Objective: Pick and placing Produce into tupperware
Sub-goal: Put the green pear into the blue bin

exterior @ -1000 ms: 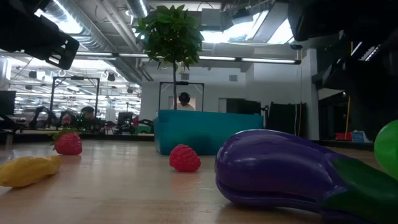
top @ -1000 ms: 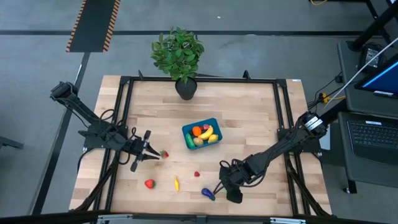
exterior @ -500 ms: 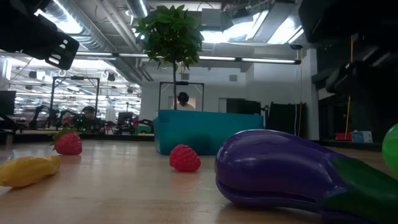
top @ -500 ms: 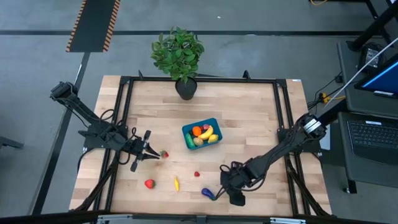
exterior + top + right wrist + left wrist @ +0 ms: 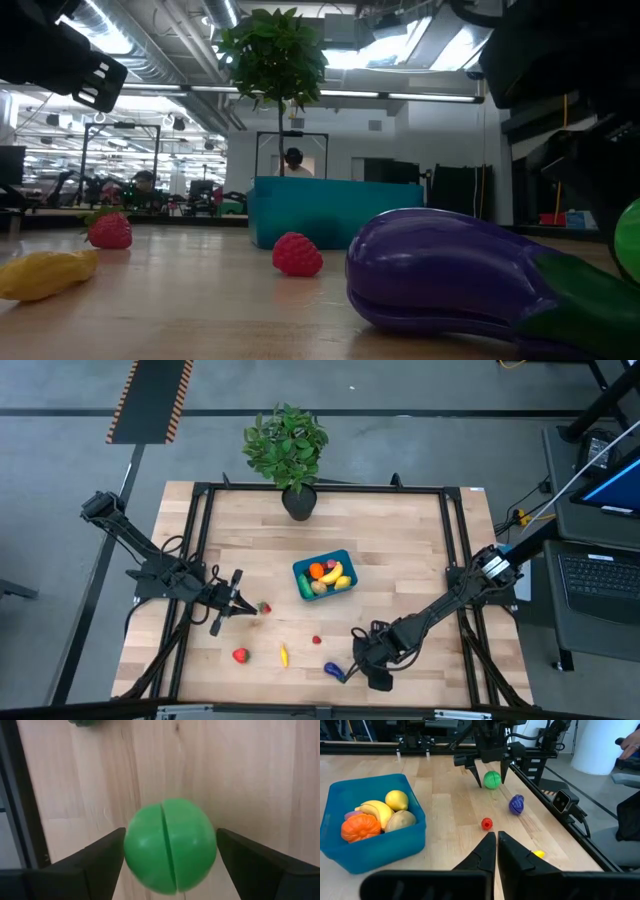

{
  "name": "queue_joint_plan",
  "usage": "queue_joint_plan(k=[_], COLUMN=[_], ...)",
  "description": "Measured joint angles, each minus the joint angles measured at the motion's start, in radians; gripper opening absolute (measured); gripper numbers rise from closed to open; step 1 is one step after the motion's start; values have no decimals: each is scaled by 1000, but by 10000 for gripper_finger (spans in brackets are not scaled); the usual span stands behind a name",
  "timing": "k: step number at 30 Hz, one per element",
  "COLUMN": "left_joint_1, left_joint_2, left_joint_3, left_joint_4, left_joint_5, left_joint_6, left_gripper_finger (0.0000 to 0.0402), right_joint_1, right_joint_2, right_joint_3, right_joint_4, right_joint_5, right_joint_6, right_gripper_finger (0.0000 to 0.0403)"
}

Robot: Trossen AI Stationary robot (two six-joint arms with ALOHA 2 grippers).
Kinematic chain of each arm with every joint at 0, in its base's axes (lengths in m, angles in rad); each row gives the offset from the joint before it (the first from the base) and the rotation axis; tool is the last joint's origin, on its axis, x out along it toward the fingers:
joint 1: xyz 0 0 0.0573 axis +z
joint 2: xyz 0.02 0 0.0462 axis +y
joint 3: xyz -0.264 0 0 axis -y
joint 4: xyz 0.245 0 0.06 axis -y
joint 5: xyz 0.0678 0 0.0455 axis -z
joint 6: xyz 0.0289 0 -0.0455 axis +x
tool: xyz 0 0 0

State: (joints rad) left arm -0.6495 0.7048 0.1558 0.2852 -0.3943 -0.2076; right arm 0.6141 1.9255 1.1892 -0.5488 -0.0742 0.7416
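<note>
The teal tupperware (image 5: 323,575) sits mid-table and holds several toy fruits (image 5: 375,815). Loose produce lies near the near edge: a purple eggplant (image 5: 334,671), a red berry (image 5: 316,641), a yellow piece (image 5: 283,655) and two strawberries (image 5: 240,655) (image 5: 264,607). A green ball (image 5: 170,851) rests on the table. My right gripper (image 5: 490,774) hangs over it, pointing down and open, with one finger on each side (image 5: 105,860) (image 5: 250,865). My left gripper (image 5: 247,609) is shut and hovers beside the farther strawberry.
A potted plant (image 5: 288,448) stands at the far edge. Black frame rails (image 5: 200,550) run along the table's sides. The near table edge lies close to my right gripper. Bare wood (image 5: 400,540) stretches between the tupperware and the right rail.
My right arm has sunk a little lower over the green ball, and in the low view the ball has shifted slightly toward the picture's right edge. My left arm has kept still.
</note>
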Motion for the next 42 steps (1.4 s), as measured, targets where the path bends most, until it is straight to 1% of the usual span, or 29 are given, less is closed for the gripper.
queue_joint_plan(k=[4,6,9,13,22,28,36,42], left_joint_1=[0,0,0,0,0,0,0,0], left_joint_2=[0,0,0,0,0,0,1,1], left_joint_3=[0,0,0,0,0,0,0,0], left_joint_4=[0,0,0,0,-5,-5,-8,-7], left_joint_5=[0,0,0,0,0,0,0,-1], left_joint_6=[0,0,0,0,0,0,19,33], left_gripper_finger=[5,7,13,23,41,47,29,16], right_joint_1=[0,0,-1,-2,-4,-30,-69,-75], right_joint_2=[1,1,2,2,2,-37,-173,-323], right_joint_3=[-1,-1,-2,-3,-3,-8,-6,-6], right_joint_4=[2,1,-1,-5,-5,-40,-193,-302], right_joint_5=[1,1,2,2,-2,2,91,214], right_joint_6=[-10,-12,-12,12,13,11,-14,-43], right_gripper_finger=[313,304,274,220,219,219,219,219])
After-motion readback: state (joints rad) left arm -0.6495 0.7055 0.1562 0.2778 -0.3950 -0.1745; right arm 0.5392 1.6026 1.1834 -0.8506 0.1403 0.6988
